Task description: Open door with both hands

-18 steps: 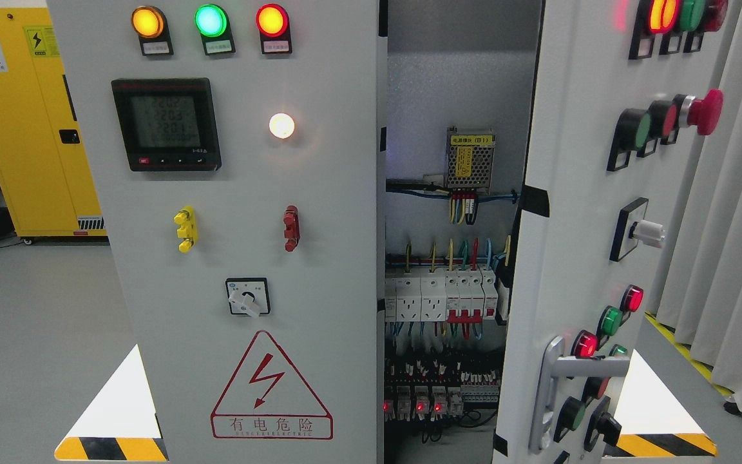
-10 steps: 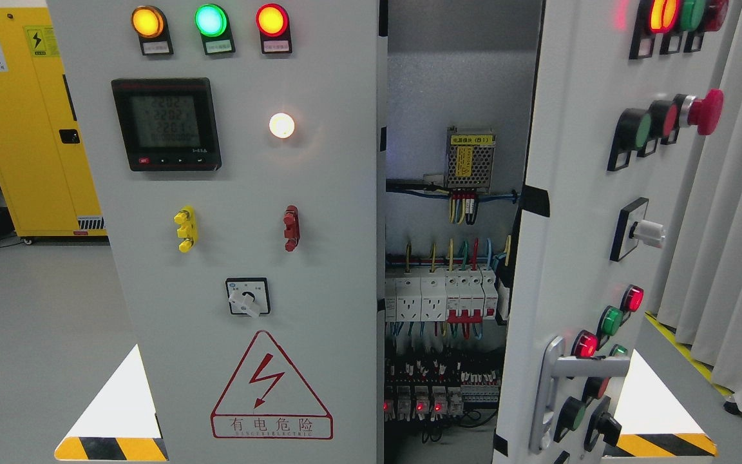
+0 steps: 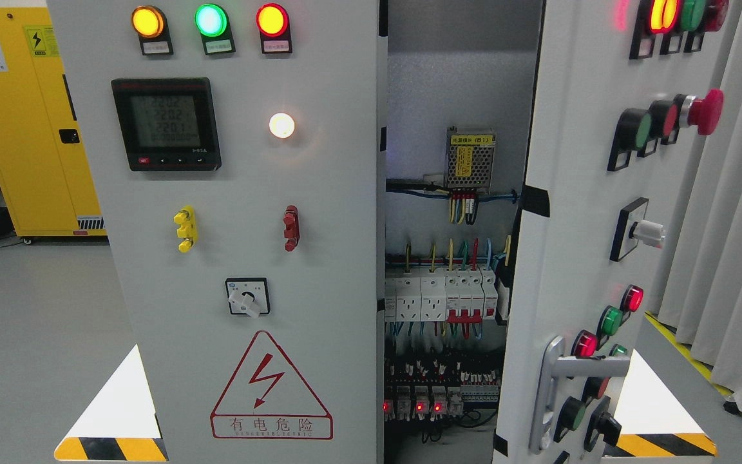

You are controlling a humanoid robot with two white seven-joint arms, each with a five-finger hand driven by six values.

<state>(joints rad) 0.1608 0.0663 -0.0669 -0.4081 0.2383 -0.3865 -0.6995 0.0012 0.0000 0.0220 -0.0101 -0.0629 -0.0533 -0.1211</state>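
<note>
Right cabinet door (image 3: 570, 212) swung ajar at frame right, top and bottom cut off, wiring and breakers (image 3: 442, 296) partly visible in centre gap, neither robot hand in view, finger state unknowable

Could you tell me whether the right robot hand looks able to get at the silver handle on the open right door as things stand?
Probably yes: the silver handle on the swung-out right door faces the camera with nothing before it, though neither robot hand is in view.

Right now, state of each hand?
Left hand: not in view.
Right hand: not in view.
Nothing is on the right door's handle; that door stands ajar.
</note>
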